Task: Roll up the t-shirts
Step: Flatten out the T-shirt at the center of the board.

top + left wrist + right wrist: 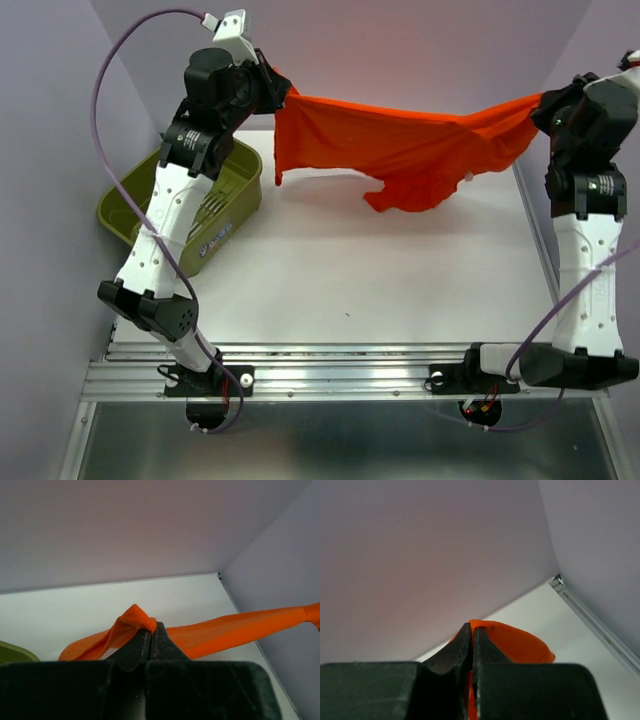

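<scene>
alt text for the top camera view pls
An orange-red t-shirt hangs stretched above a white table, with the left gripper and the right gripper each shut on one end. An olive-green basket sits at the table's left.

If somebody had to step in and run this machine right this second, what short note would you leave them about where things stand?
Left gripper: shut on one end of the bright orange-red cloth t-shirt.
Right gripper: shut on the opposite end.
T-shirt: stretched in the air between the two, its middle sagging over the far part of the white table. The olive-green slotted plastic basket sits at the left.
Done: shirt lifted and spread.
Left: lay it flat, then roll it.
</scene>
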Tool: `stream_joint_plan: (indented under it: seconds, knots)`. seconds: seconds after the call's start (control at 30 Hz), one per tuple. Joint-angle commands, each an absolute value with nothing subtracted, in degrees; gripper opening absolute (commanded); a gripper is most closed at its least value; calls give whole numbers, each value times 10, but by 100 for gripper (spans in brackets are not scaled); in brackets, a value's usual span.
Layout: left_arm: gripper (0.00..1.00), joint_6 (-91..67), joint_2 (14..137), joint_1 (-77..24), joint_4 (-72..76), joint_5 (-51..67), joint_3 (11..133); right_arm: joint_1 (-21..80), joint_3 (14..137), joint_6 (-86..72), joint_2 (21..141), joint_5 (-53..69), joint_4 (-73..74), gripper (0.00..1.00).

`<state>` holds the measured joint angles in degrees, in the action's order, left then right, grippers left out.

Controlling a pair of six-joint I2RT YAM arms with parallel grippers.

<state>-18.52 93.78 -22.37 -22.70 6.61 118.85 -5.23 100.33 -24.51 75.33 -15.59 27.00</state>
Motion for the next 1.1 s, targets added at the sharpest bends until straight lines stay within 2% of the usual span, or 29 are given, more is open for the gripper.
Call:
stream_joint_plan:
  seconds: [0.0,0.33,0.63,0.83,1.0,1.07]
  knots:
    - [0,-168,871,-218,-217,68,1223,-55,1027,-231,677,-199,221,1]
    - [0,-166,768,-219,-209,90,1256,-55,1097,-215,546,-222,236,1]
    - [0,-163,736,-218,-187,82,1268,-55,1158,-201,499,-207,273,1]
    - [0,-148,802,-219,-188,83,1259,-55,1114,-203,490,-224,344,1]
    - [0,-134,884,-219,-180,92,1232,-55,1029,-203,483,-251,411,1]
    - [0,-137,916,-218,-175,108,1217,-55,958,-208,482,-246,421,1]
